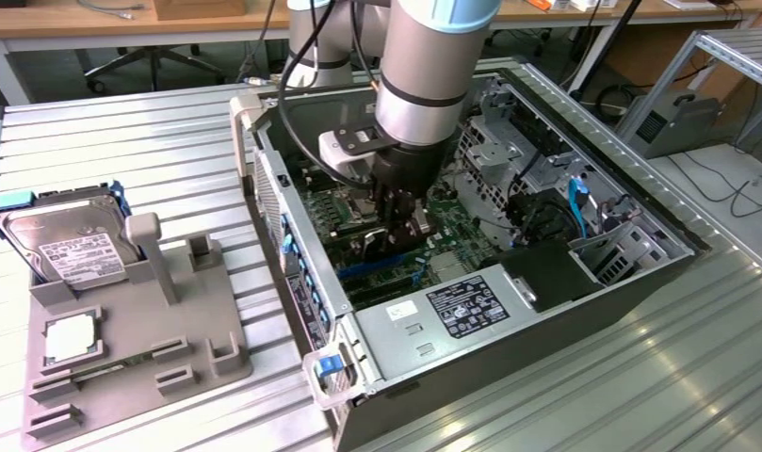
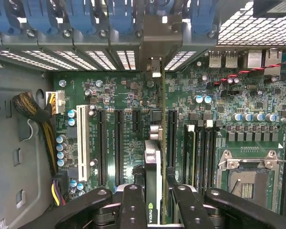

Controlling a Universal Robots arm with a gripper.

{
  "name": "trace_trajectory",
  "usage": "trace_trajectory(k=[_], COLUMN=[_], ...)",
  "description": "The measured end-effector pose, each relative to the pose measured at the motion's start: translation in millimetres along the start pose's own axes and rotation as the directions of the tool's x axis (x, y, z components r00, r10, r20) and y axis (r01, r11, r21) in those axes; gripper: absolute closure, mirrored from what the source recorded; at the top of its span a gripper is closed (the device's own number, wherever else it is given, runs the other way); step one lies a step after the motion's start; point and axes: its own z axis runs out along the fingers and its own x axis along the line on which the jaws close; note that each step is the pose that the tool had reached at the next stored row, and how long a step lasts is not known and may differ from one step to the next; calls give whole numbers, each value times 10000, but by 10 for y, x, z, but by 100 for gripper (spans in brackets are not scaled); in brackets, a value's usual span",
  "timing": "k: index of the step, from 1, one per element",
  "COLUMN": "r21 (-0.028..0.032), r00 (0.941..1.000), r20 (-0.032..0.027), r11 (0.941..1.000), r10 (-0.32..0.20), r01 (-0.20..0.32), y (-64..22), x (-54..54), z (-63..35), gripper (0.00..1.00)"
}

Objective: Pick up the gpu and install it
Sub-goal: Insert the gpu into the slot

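Workshop setting, desks and a chair at the back, and a ribbed metal bench (image 1: 142,141) carrying everything. On it lies the landmark, an open computer case (image 1: 280,221), side panel off. Outside the case, on the exterior view's left, a grey fixture (image 1: 167,320) carries a hard drive (image 1: 72,247) and a small silver chip (image 1: 71,337).

The arm reaches down inside the case, and the gripper (image 2: 155,202) is clamped on the gpu (image 2: 153,157), one finger on each flat face. The card hangs edge-on inside the case, above the motherboard (image 2: 133,95) and its row of long black slots, with its far end reaching toward the case's rear slot covers. Whether it touches a slot, I can't tell.

By the look of it, the card is light, thin and stiff, and probably fragile: bare components and a contact edge. Pinching its flat faces near the upper edge seems the sensible hold. Room inside the case looks tight.
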Motion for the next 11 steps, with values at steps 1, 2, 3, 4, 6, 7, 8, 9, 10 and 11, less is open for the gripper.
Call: trace_trajectory(k=[1,2,3,4,6,7,8,9,10,11], r21=[12,26,37,43,59,63,66,67,67,68], r00=[10000,10000,10000,10000,10000,10000,10000,10000,10000,10000], r20=[1,2,1,0,-1,0,1,1,0,1], r11=[10000,10000,10000,10000,10000,10000,10000,10000,10000,10000], r10=[0,-1,0,1,-1,0,-1,-1,0,0], r01=[0,1,0,-1,1,0,1,1,0,0], y=[0,0,1,4,13,15,16,17,17,17], x=[0,0,0,0,0,0,0,0,0,0], z=[0,0,0,0,-1,0,0,1,1,1], gripper=[73,73,73,73,73,73,73,73,73,73])
